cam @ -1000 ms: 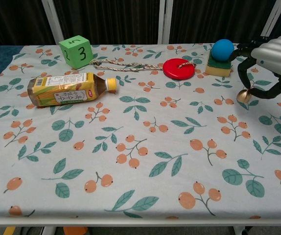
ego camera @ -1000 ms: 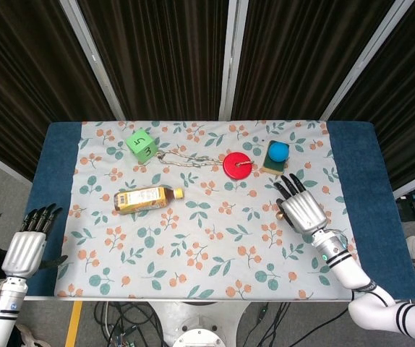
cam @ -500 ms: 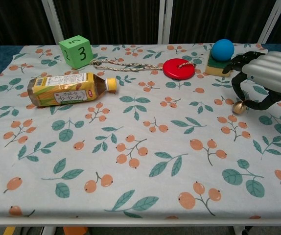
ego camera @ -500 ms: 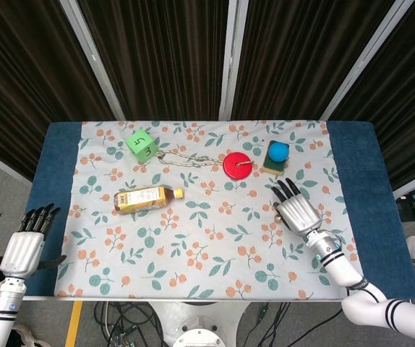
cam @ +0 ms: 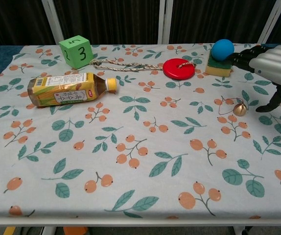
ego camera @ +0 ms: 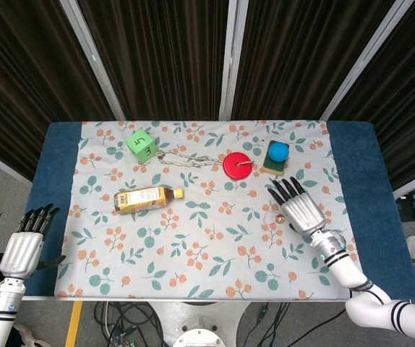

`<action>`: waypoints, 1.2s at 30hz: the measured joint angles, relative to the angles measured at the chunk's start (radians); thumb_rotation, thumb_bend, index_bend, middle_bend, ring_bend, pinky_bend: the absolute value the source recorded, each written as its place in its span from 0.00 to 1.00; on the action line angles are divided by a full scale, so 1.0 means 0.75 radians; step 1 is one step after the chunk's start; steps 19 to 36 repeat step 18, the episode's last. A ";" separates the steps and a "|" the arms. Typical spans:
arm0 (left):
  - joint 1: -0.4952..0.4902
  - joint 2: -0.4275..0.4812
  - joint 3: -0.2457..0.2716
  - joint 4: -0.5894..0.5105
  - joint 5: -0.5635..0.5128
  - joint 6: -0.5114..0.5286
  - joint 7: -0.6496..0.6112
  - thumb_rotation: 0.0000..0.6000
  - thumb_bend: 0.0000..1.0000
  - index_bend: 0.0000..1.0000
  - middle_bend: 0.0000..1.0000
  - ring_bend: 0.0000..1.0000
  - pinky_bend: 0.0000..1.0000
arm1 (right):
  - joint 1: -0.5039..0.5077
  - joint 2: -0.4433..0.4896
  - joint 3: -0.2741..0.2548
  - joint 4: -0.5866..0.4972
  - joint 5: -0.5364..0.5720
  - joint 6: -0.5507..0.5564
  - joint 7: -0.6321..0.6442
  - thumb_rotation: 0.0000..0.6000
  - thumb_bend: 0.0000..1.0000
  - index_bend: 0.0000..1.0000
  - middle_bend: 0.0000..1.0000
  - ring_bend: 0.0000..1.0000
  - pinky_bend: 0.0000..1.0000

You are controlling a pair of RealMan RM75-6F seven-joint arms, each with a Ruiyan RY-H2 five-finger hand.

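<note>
Beside spread fingers (cam: 248,53); bell (cam: 239,108) lies apart

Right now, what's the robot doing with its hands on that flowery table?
The right hand hovers open over the tablecloth, next to a little gold bell lying free on the cloth. The left hand hangs open off the table's edge, holding nothing. A bottle, green cube, rope, red disc and blue ball sit untouched.

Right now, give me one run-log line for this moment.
right hand: open, above cloth | small bell: lying on cloth beside it, not held | left hand: open, off table's left edge
</note>
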 measured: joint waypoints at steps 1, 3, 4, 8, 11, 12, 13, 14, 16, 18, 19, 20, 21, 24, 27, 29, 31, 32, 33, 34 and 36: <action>0.001 0.001 0.000 -0.001 0.000 0.003 0.000 1.00 0.00 0.00 0.00 0.00 0.01 | -0.015 0.010 0.001 -0.010 -0.009 0.037 0.015 1.00 0.00 0.00 0.00 0.00 0.00; 0.004 0.004 -0.001 -0.004 0.000 0.007 0.000 1.00 0.00 0.00 0.00 0.00 0.01 | -0.046 0.030 0.000 -0.028 -0.025 0.103 0.044 1.00 0.00 0.00 0.00 0.00 0.00; 0.005 0.006 -0.001 -0.006 0.000 0.008 -0.001 1.00 0.00 0.00 0.00 0.00 0.01 | -0.072 0.045 -0.003 -0.039 -0.037 0.154 0.068 1.00 0.00 0.00 0.00 0.00 0.00; 0.007 0.012 -0.002 -0.020 0.005 0.016 0.005 1.00 0.00 0.00 0.00 0.00 0.01 | -0.198 0.095 -0.031 -0.059 -0.077 0.340 0.171 1.00 0.00 0.00 0.00 0.00 0.00; 0.006 0.021 -0.002 -0.028 0.008 0.017 0.012 1.00 0.00 0.00 0.00 0.00 0.01 | -0.326 0.126 -0.073 -0.048 -0.097 0.474 0.256 1.00 0.00 0.00 0.00 0.00 0.00; 0.005 0.023 -0.002 -0.031 0.010 0.016 0.014 1.00 0.00 0.00 0.00 0.00 0.01 | -0.364 0.133 -0.086 -0.039 -0.100 0.508 0.281 1.00 0.00 0.00 0.00 0.00 0.00; 0.004 0.026 -0.001 -0.035 0.012 0.015 0.017 1.00 0.00 0.00 0.00 0.00 0.01 | -0.413 0.140 -0.101 -0.022 -0.100 0.545 0.313 1.00 0.00 0.00 0.00 0.00 0.00; 0.003 0.029 -0.001 -0.040 0.015 0.016 0.022 1.00 0.00 0.00 0.00 0.00 0.01 | -0.447 0.145 -0.112 -0.006 -0.099 0.567 0.337 1.00 0.00 0.00 0.00 0.00 0.00; 0.002 0.033 -0.002 -0.049 0.018 0.019 0.031 1.00 0.00 0.00 0.00 0.00 0.01 | -0.512 0.152 -0.132 0.033 -0.093 0.607 0.394 1.00 0.00 0.00 0.00 0.00 0.00; 0.003 0.035 -0.003 -0.058 0.020 0.024 0.042 1.00 0.00 0.00 0.00 0.00 0.01 | -0.557 0.154 -0.145 0.066 -0.088 0.632 0.437 1.00 0.00 0.00 0.00 0.00 0.00; 0.003 0.035 -0.003 -0.058 0.020 0.024 0.042 1.00 0.00 0.00 0.00 0.00 0.01 | -0.557 0.154 -0.145 0.066 -0.088 0.632 0.437 1.00 0.00 0.00 0.00 0.00 0.00; 0.003 0.035 -0.003 -0.058 0.020 0.024 0.042 1.00 0.00 0.00 0.00 0.00 0.01 | -0.557 0.154 -0.145 0.066 -0.088 0.632 0.437 1.00 0.00 0.00 0.00 0.00 0.00; 0.003 0.035 -0.003 -0.058 0.020 0.024 0.042 1.00 0.00 0.00 0.00 0.00 0.01 | -0.557 0.154 -0.145 0.066 -0.088 0.632 0.437 1.00 0.00 0.00 0.00 0.00 0.00; 0.003 0.035 -0.003 -0.058 0.020 0.024 0.042 1.00 0.00 0.00 0.00 0.00 0.01 | -0.557 0.154 -0.145 0.066 -0.088 0.632 0.437 1.00 0.00 0.00 0.00 0.00 0.00; 0.003 0.035 -0.003 -0.058 0.020 0.024 0.042 1.00 0.00 0.00 0.00 0.00 0.01 | -0.557 0.154 -0.145 0.066 -0.088 0.632 0.437 1.00 0.00 0.00 0.00 0.00 0.00; 0.003 0.035 -0.003 -0.058 0.020 0.024 0.042 1.00 0.00 0.00 0.00 0.00 0.01 | -0.557 0.154 -0.145 0.066 -0.088 0.632 0.437 1.00 0.00 0.00 0.00 0.00 0.00; 0.003 0.035 -0.003 -0.058 0.020 0.024 0.042 1.00 0.00 0.00 0.00 0.00 0.01 | -0.557 0.154 -0.145 0.066 -0.088 0.632 0.437 1.00 0.00 0.00 0.00 0.00 0.00; 0.003 0.035 -0.003 -0.058 0.020 0.024 0.042 1.00 0.00 0.00 0.00 0.00 0.01 | -0.557 0.154 -0.145 0.066 -0.088 0.632 0.437 1.00 0.00 0.00 0.00 0.00 0.00; 0.003 0.035 -0.003 -0.058 0.020 0.024 0.042 1.00 0.00 0.00 0.00 0.00 0.01 | -0.557 0.154 -0.145 0.066 -0.088 0.632 0.437 1.00 0.00 0.00 0.00 0.00 0.00; 0.003 0.035 -0.003 -0.058 0.020 0.024 0.042 1.00 0.00 0.00 0.00 0.00 0.01 | -0.557 0.154 -0.145 0.066 -0.088 0.632 0.437 1.00 0.00 0.00 0.00 0.00 0.00; 0.003 0.035 -0.003 -0.058 0.020 0.024 0.042 1.00 0.00 0.00 0.00 0.00 0.01 | -0.557 0.154 -0.145 0.066 -0.088 0.632 0.437 1.00 0.00 0.00 0.00 0.00 0.00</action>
